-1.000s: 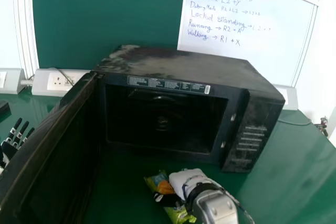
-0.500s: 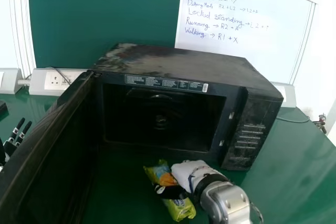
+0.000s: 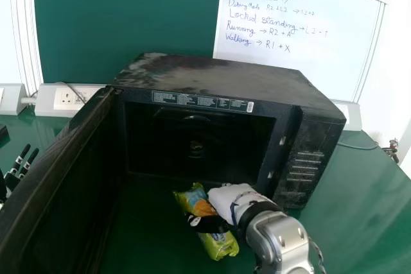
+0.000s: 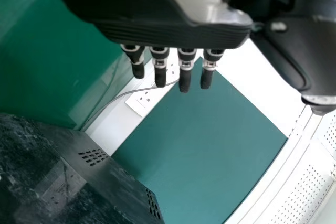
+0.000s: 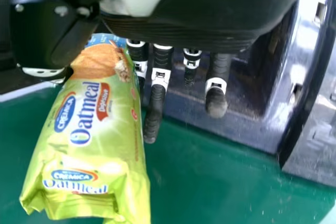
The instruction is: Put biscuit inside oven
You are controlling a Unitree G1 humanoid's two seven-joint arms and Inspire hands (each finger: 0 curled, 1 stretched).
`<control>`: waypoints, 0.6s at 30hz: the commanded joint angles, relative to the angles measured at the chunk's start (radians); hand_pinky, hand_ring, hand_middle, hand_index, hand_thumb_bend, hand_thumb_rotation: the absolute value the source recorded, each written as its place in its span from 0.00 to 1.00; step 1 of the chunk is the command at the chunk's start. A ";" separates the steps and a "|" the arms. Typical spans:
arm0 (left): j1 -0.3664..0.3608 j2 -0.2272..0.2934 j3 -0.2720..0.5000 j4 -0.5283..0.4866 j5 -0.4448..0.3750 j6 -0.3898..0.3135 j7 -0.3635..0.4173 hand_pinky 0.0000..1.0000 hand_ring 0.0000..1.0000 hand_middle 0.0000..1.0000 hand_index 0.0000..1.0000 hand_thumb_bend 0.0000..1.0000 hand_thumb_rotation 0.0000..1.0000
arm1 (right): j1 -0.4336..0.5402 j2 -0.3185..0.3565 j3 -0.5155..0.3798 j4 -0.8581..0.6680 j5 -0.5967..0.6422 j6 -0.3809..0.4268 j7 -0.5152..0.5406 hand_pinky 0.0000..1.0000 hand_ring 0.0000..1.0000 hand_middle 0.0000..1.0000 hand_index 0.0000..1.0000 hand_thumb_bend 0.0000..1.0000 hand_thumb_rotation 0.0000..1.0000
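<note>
The biscuit [image 3: 219, 246], in a green packet with a blue and orange end, is outside the oven [image 3: 212, 77], in front of its open mouth. The right hand [image 3: 226, 197] has it clamped: the thumb lies across the packet on one side, and the fingers are on the other, bent a little towards it. The packet slants in the head view, its orange end nearer the oven and its green end nearer the camera; whether it touches the table [image 3: 356, 187] I cannot tell. The right arm [image 3: 275, 238] comes in from the bottom edge, right of the packet. The oven stands on the table with its door [image 3: 54, 171] swung wide on the left, reaching towards the camera, and its control panel [image 3: 307, 165] to the right of the mouth. At the head view's left edge, beyond the door, the left hand [image 3: 23, 153] has its fingers straight and spread apart; in the left wrist view it holds nothing, its thumb standing well away from the fingers. Behind the oven are a green board [image 3: 122, 24], a whiteboard [image 3: 305, 46] with handwriting, and a socket [image 3: 67, 98] at the back of the table.
</note>
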 commanded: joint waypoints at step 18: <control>0.003 -0.003 -0.002 0.005 -0.004 -0.012 -0.016 0.87 0.92 0.93 0.98 0.84 0.25 | -0.128 0.060 -0.013 0.102 -0.001 0.066 -0.084 0.09 0.17 0.47 0.70 0.55 0.00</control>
